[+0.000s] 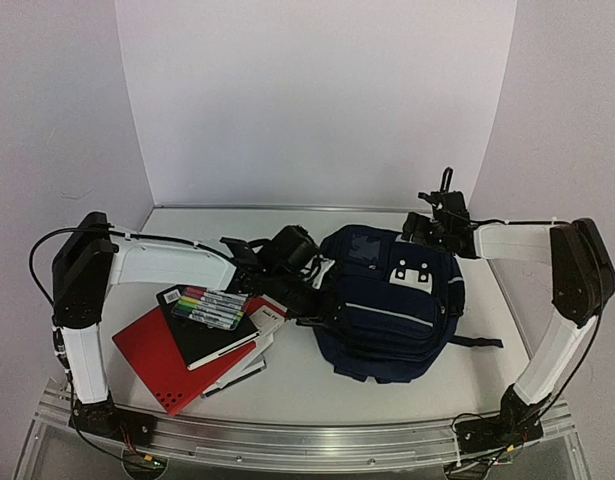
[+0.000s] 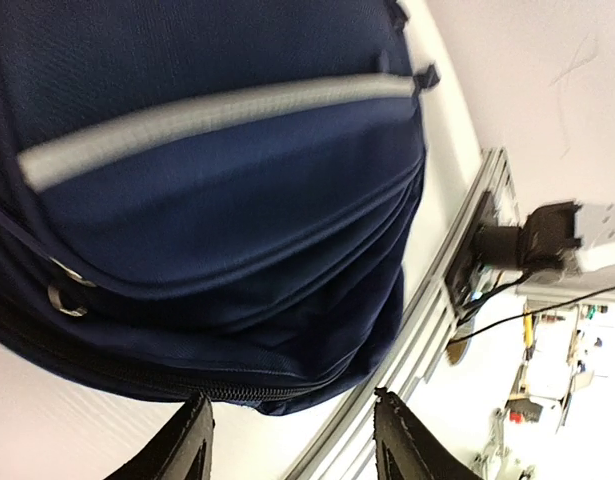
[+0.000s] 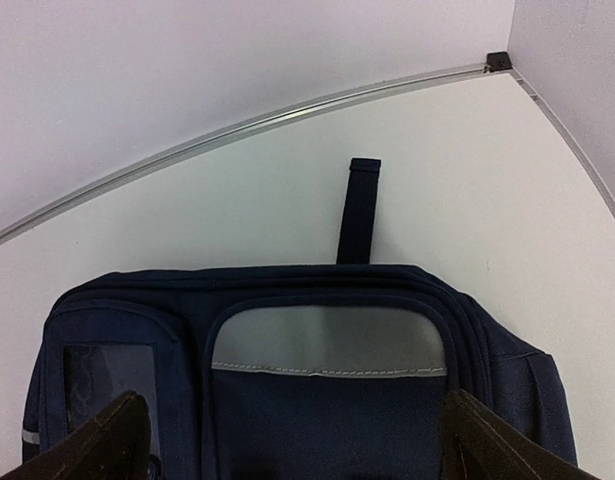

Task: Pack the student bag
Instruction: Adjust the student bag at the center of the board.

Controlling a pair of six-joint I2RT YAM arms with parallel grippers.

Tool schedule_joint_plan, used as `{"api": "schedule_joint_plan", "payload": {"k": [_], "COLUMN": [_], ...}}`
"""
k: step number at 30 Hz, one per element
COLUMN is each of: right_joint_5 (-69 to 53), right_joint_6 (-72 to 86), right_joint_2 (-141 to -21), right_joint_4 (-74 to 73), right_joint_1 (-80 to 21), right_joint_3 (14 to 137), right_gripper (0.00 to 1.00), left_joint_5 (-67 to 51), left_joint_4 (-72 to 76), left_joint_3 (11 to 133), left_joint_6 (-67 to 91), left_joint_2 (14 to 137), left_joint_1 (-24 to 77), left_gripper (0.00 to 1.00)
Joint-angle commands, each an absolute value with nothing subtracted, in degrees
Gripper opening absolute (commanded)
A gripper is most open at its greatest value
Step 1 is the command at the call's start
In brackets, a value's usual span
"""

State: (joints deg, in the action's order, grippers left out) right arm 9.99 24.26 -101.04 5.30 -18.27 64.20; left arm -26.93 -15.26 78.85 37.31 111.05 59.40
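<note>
- As seen from above, right of centre on the white table [image 1: 297, 385]: the student bag [image 1: 387, 315], a large dark navy fabric backpack with thin white stripes, white front buckles and a small square patch, lying front-up.
- At the bag's left flank: the left gripper [image 2: 292, 440], black fingers parted, nothing between them. Just beyond the fingertips in the left wrist view is the bag's zipped lower edge, filling most of that slightly blurred view. Cannot tell whether it touches.
- At the bag's far right corner: the right gripper [image 3: 302, 440], fingers spread wide, clasping nothing. Directly ahead of it is the bag, its grey-panelled pocket framed between the two tips and a clear window pocket to the left.
- Beyond the bag in the right wrist view: a short navy strap [image 3: 358, 210] flat on the table, pointing towards the curved metal rail [image 3: 237, 130] at the foot of the wall.
- Left of the bag, by the left arm: a flat red notebook [image 1: 157, 365], on it a black notebook [image 1: 209, 340], and on that a clear pack of coloured markers [image 1: 212, 308].
- Between that stack and the bag: a white booklet [image 1: 267, 312] with a red label, close beside the bag's left edge.
</note>
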Motion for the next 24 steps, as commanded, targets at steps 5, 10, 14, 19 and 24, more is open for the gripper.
{"api": "schedule_joint_plan", "payload": {"k": [5, 10, 14, 19, 24], "right_joint_5": [5.93, 1.36, 0.33, -2.0, 0.66], "right_joint_6": [19.11, 15.68, 14.71, 14.64, 13.67], "right_joint_2": [-87.01, -84.46, -86.98, -94.46, -100.51], "right_joint_4": [1.01, -4.09, -6.31, -8.18, -11.65], "right_joint_1": [-20.47, -27.21, -33.33, -40.03, -47.18], "right_joint_3": [60.55, 61.22, 63.77, 68.36, 71.9], "right_gripper": [0.93, 0.8, 0.71, 0.62, 0.63], "left_joint_5": [-25.35, -26.18, -27.2, -26.68, -26.83], "left_joint_4": [-13.68, -13.4, -16.28, -15.93, -14.29], "left_joint_3": [83.38, 81.25, 81.07, 80.38, 79.03], "left_joint_6": [36.9, 36.65, 35.38, 35.43, 37.12], "left_joint_2": [105.27, 101.37, 99.81, 99.31, 100.08], "left_joint_1": [52.47, 45.97, 39.0, 35.5, 35.08], "left_gripper": [0.6, 0.64, 0.68, 0.72, 0.74]}}
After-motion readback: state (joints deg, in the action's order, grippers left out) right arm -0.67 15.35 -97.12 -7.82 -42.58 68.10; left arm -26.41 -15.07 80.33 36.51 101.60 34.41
